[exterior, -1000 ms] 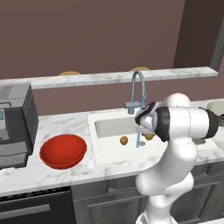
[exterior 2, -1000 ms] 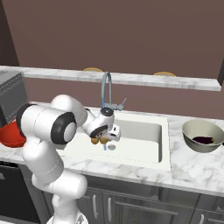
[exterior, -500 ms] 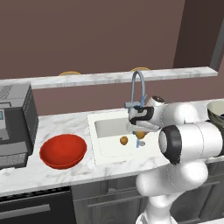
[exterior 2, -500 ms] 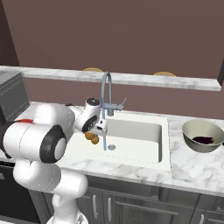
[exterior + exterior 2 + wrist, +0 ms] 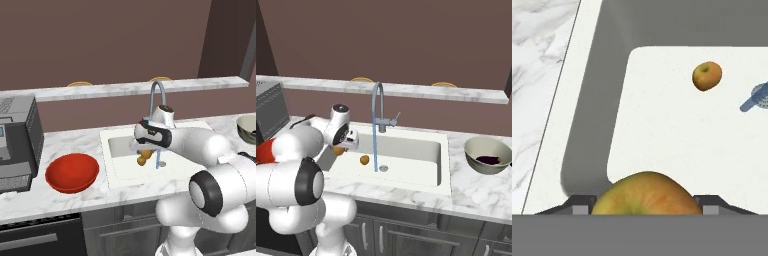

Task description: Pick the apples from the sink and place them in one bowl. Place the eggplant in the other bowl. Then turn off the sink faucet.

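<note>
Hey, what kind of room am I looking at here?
A kitchen, and a rendered one: a white sink set in a marble counter, a gooseneck faucet running water, and cabinet doors below.

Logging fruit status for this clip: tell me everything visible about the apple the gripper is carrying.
The held apple is small, round and yellow-orange with a reddish blush and smooth skin. It sits between the fingers of the gripper, which is shut on it, lifted above the sink near its left end, clear of the basin floor where a second apple lies.

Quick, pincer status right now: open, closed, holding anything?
Pincer: closed on an apple, held above the sink; the second apple lies on the basin floor.
</note>
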